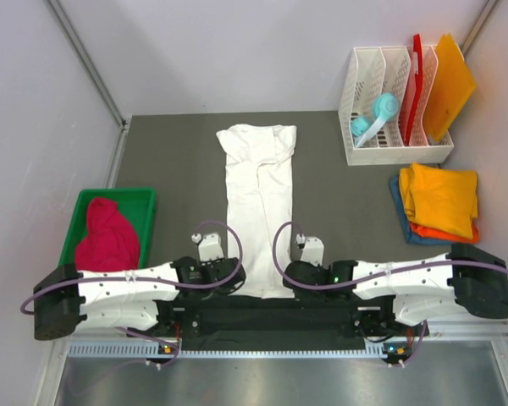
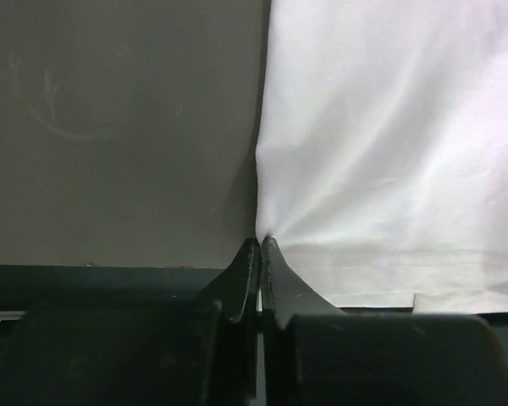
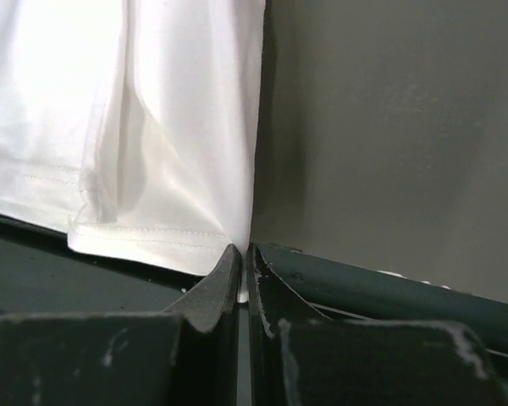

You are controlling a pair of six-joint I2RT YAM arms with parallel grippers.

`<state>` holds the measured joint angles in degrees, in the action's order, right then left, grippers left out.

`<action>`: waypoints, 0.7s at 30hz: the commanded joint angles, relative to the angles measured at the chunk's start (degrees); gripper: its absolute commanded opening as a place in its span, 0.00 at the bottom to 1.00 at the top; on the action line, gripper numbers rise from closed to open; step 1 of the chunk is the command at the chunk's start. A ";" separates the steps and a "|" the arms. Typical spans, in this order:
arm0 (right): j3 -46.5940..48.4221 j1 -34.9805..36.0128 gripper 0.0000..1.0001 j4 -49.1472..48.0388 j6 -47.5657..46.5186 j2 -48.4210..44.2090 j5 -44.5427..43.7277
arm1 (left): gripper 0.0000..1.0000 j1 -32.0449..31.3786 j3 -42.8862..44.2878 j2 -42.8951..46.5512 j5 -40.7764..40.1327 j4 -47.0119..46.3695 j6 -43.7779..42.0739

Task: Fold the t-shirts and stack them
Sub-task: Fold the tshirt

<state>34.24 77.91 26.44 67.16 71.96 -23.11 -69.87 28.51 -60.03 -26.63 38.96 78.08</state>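
A large white t-shirt [image 1: 258,199], folded into a long narrow strip, lies on the grey table from the back to the near edge. My left gripper [image 1: 237,282] is shut on its near left hem corner, and the white cloth [image 2: 389,152] fans out from the pinch [image 2: 260,243]. My right gripper [image 1: 281,282] is shut on the near right hem corner [image 3: 244,249] of the white t-shirt [image 3: 152,127]. A crimson-pink t-shirt [image 1: 107,237] lies bunched in a green bin. Folded yellow-orange [image 1: 440,196], orange [image 1: 440,233] and blue [image 1: 398,203] t-shirts are stacked at the right.
The green bin [image 1: 148,207] stands at the left edge. A white file rack [image 1: 368,93] at the back right holds a teal-and-white object [image 1: 377,117] and stiff red [image 1: 416,72] and orange [image 1: 450,80] boards. A dark rail [image 3: 389,292] runs along the table's near edge.
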 commanded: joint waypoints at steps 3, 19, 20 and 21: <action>7.67 0.32 0.00 6.43 -2.98 -2.27 -6.68 | 0.00 -0.89 9.18 0.18 -5.62 5.07 -3.19; 23.14 -19.70 0.00 7.14 -21.00 1.07 -7.39 | 0.00 1.83 22.28 -4.22 -18.63 6.49 -12.50; 23.50 -20.77 0.00 6.96 -21.62 1.51 -7.12 | 0.00 3.84 22.46 -4.57 -18.37 5.87 -13.39; 23.77 -21.74 0.00 6.61 -22.24 1.86 -6.86 | 0.00 4.99 22.38 -4.92 -17.32 4.82 -14.53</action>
<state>54.17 60.36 34.15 50.59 72.07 -29.61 -68.73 48.38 -63.79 -41.63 45.41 68.71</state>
